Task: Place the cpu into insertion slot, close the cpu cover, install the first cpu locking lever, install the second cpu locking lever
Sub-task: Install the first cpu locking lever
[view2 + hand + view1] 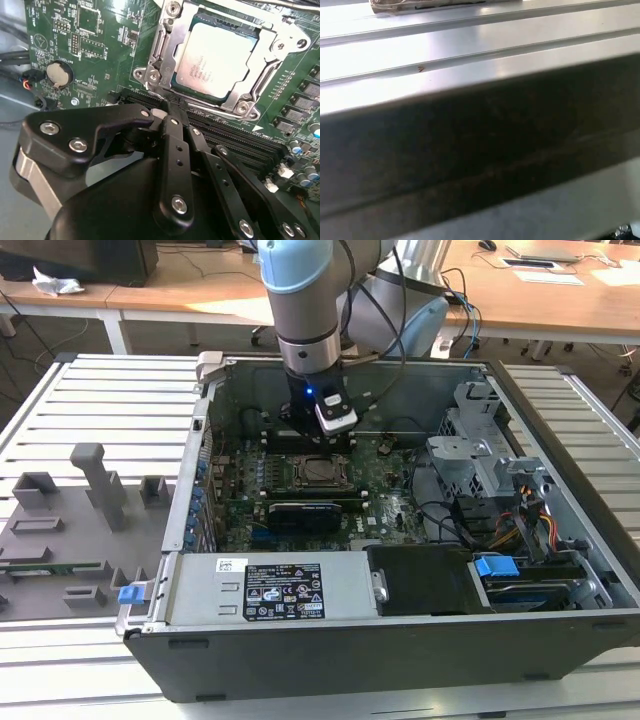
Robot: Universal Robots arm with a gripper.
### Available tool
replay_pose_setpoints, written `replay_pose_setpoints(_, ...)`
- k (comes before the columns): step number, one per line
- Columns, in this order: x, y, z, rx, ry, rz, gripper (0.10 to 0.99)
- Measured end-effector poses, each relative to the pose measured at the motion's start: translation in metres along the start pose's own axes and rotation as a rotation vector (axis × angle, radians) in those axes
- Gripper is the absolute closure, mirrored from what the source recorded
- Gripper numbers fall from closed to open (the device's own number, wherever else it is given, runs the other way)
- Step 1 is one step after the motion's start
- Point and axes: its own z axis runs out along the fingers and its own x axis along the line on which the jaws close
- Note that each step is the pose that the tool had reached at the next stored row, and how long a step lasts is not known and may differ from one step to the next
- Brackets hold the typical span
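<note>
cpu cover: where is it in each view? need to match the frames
Exterior view: cpu cover lies mid-motherboard inside the open case, just below the gripper.
Second wrist view: cpu cover frames the cpu, beyond the gripper.
First wrist view: pale ridged metal and a dark band, no cover.
Shared landmark: the green motherboard.

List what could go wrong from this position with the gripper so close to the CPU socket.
1. The gripper sits low by the cpu cover, at the edge of the long black slots; a small sideways slip might scrape them or the green board.
2. The cpu lies under the cover, its metal face exposed; a stray contact could mark it.
3. Cables lie to the exterior view's right of the board and could snag the arm.
</note>
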Motion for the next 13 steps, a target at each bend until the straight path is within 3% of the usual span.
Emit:
replay_pose_setpoints(6,0.0002,-0.0002,0.0009,0.001,-0.0006,0.006,0.98)
replay_pose_setpoints(9,-0.0011,0.0009,-0.0068,0.006,-0.0019,0.005,0.98)
replay_pose_setpoints(13,-0.0027,0.002,-0.0151,0.041,-0.0109,-0.003,0.98)
